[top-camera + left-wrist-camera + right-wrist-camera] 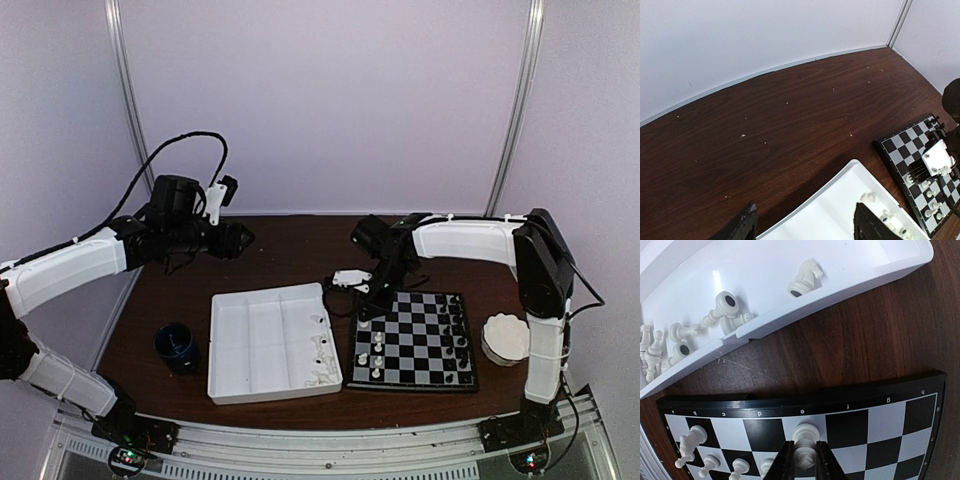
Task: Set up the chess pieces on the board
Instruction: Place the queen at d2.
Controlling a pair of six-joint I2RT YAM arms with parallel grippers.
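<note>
One white piece (805,439) stood upright, pinched by the right gripper (805,462), over the board (890,415) along its side nearest the table's left edge (contact unclear); the left gripper (805,225) gaped empty, well apart.

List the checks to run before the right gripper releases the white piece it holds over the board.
1. Right gripper shut on the white piece: ok.
2. Piece upright between the fingers: ok.
3. Base resting on the board: cannot tell.
4. Square under it free of other pieces: ok.
5. Neighbouring white piece clear of the near finger: cannot tell.
6. Left gripper open, empty, away from the board: ok.
</note>
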